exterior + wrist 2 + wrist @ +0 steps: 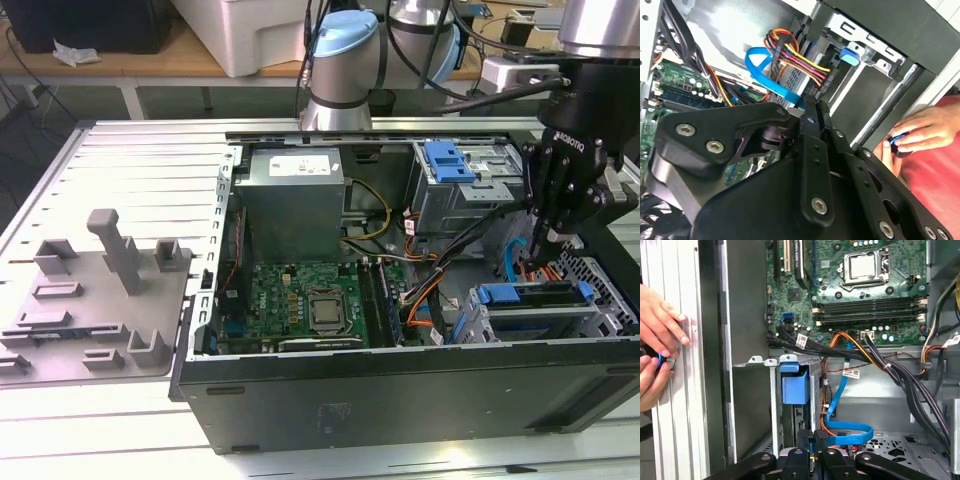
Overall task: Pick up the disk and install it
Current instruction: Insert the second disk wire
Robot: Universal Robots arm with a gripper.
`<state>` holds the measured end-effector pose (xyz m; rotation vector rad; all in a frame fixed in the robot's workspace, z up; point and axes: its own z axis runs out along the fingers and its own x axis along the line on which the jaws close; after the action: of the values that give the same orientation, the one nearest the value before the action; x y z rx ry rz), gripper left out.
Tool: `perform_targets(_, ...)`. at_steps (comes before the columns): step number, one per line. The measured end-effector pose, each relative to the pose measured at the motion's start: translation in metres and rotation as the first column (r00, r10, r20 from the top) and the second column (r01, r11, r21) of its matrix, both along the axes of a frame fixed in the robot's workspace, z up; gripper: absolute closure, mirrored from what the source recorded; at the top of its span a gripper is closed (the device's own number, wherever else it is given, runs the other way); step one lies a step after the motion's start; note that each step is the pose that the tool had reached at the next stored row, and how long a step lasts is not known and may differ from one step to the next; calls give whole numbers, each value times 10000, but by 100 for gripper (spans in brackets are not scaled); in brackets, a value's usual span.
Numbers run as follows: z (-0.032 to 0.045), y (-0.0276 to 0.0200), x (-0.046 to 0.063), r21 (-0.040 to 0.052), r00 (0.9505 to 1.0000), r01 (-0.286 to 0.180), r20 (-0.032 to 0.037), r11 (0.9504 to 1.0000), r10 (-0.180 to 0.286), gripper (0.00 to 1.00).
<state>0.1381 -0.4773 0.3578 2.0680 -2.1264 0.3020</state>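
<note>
Hand (548, 240), fingers pinched nearly shut on nothing visible, hangs over the caged disk (535, 296) (rigid, dense, shock-sensitive; grip blue carrier edges).

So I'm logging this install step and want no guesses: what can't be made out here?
- Fingertips: cut off by the first wrist view's edge, hidden behind the gripper's body in the second.
- Small blue item in a person's hand: mostly covered by fingers.
</note>
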Motion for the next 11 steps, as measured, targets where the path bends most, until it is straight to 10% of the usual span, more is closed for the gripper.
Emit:
perform_targets(2,-4,-90,-1,132,10000,-11,1,9999,11,84)
perform_targets(5,-9,-101,-1,583,10000,-11,9,9983,10,84)
perform_targets(11,-17,-180,-1,659,10000,-11,9,9978,10,84)
